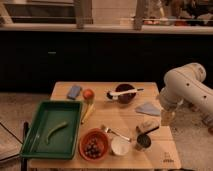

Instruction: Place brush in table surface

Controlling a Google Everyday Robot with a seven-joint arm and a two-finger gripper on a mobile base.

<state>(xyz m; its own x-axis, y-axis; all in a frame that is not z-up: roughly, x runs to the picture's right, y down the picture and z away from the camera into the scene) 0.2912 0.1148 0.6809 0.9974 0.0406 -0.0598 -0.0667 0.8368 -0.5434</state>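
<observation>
The light tan wooden table surface [127, 120] stands before a dark counter. The slim cream-handled brush [128, 91] lies across a dark round bowl [126, 99] (its small dark head points left). Left of the bowl sits a round orange fruit [88, 94]. The white arm's gripper [167, 118] hangs over the table's right edge, fingers spread, gripping nothing.

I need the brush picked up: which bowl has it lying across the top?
The dark maroon bowl at the back, brush across it; the orange bowl in front holds dark round fruit. The gripper hangs at the table's right edge.
</observation>
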